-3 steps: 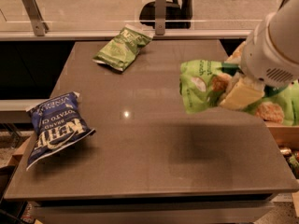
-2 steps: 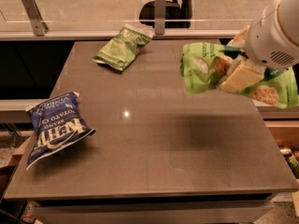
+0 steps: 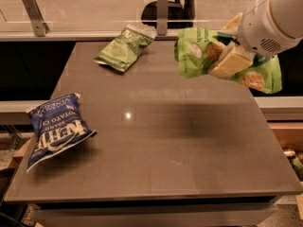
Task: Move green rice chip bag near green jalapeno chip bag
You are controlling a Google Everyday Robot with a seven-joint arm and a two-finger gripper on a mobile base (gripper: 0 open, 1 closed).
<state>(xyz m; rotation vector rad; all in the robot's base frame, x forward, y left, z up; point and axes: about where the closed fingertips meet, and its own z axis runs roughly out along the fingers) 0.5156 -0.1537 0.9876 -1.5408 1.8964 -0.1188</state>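
Note:
The green rice chip bag [image 3: 196,51] is bright lime green with beige chip pictures and hangs in the air above the table's far right part. My gripper [image 3: 230,60] is shut on it, its beige fingers clamped across the bag's middle. The green jalapeno chip bag [image 3: 124,48] is smaller and olive green and lies on the table near the far edge, left of the held bag, with a gap between them.
A blue Kettle chip bag [image 3: 54,129] lies at the table's left edge. The brown table [image 3: 161,141] ends at a railing with metal posts [image 3: 162,12] at the back. A shelf with items shows at the lower right.
My gripper has carried the green rice chip bag up and toward the table's far edge, closer to the green jalapeno chip bag. The other bags have not moved.

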